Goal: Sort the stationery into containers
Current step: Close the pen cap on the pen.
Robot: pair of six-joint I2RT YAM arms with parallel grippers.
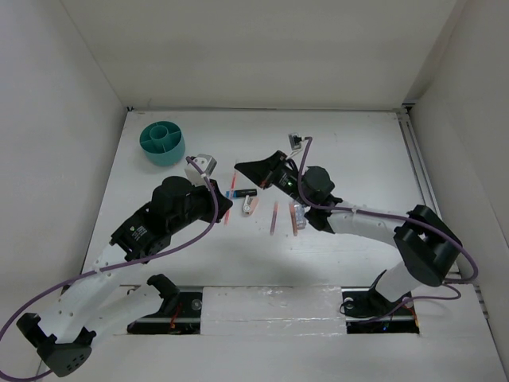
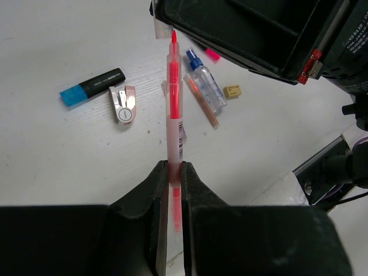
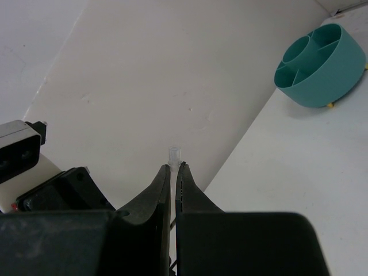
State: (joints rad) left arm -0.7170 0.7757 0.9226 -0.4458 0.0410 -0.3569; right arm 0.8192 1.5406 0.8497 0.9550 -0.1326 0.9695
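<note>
Two grippers are at work, and both are closed down tight. The left gripper (image 2: 175, 167) pinches a pink pen (image 2: 173, 103) near its back end, the pen jutting straight forward above the tabletop (image 2: 69, 149). Below and beyond it lie a black marker (image 2: 92, 87) with a blue end, what looks like a small stapler (image 2: 122, 104) just beside it, a bottle (image 2: 205, 80) with a blue cap, a second pen (image 2: 201, 102) alongside the bottle, and a tan block (image 2: 232, 91) near them. A pink marker end (image 2: 213, 54) pokes out from under the right arm.

The right gripper (image 3: 173, 167) is raised, its fingers pressed together on a thin clear-tipped thing (image 3: 174, 154); what it is cannot be told. The tub (image 1: 163, 157) sits well apart at the far left of the tabletop, its compartments showing nothing inside.
</note>
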